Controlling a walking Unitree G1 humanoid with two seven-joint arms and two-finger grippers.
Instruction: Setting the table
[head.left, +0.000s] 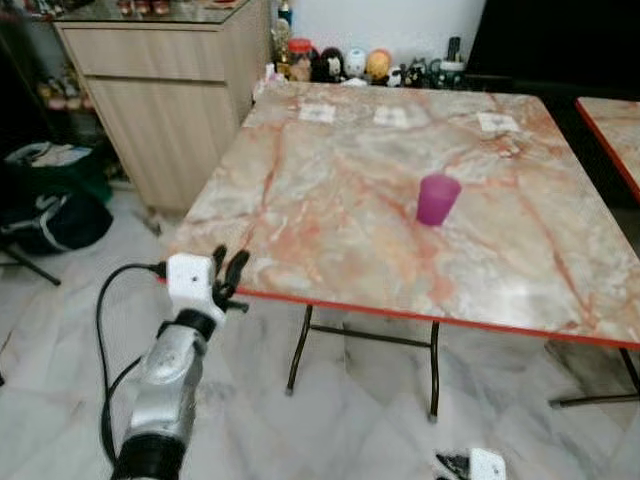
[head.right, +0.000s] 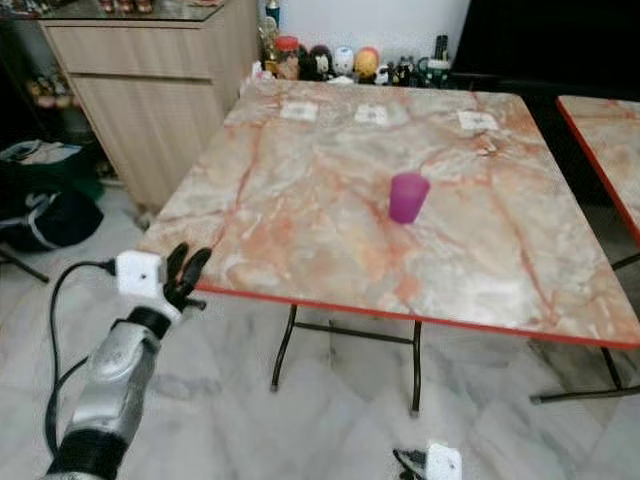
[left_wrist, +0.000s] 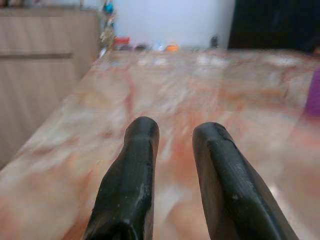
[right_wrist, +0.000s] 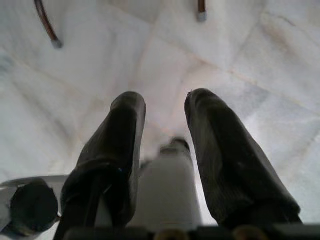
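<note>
A purple cup (head.left: 437, 198) stands upright near the middle of the marble table (head.left: 330, 230), which has a red edge. My left gripper (head.left: 228, 272) is raised at the table's near left corner, a little above the tabletop. In the left wrist view it (left_wrist: 175, 135) is open, with nothing between the fingers. It points across the tabletop, with the cup (left_wrist: 314, 92) far off to one side. My right gripper (head.left: 450, 463) hangs low by the floor, in front of the table. In the right wrist view it (right_wrist: 165, 105) is open over the tiles, with a blurred white shape behind the fingers.
A wooden cabinet (head.left: 165, 90) stands to the table's left, with dark bags (head.left: 50, 200) on the floor beside it. Small figurines and jars (head.left: 350, 65) line the table's far edge, and three paper cards (head.left: 391, 116) lie near them. A second table (head.left: 612, 125) is at the right.
</note>
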